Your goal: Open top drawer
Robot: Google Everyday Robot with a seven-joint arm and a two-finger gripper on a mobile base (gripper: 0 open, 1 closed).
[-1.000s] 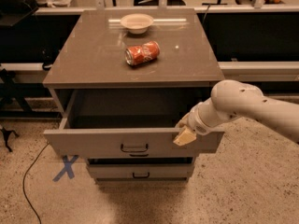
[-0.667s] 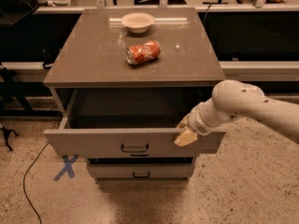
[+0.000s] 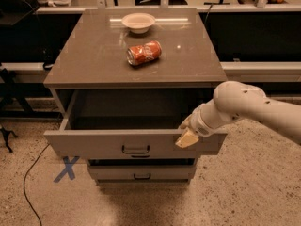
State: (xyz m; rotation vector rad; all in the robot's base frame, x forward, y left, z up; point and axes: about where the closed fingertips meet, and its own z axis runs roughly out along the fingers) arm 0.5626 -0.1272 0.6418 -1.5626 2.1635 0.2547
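Observation:
The top drawer of the grey-brown cabinet stands pulled out towards me, its deep box open and dark inside. Its front panel carries a small black bar handle at centre. My gripper is at the right part of the drawer's front rim, right of the handle, with one pale fingertip over the panel. The white arm reaches in from the right.
A lower drawer with a like handle is shut beneath. On the cabinet top lie an orange soda can on its side and a white bowl. A blue X and a black cable are on the floor at left.

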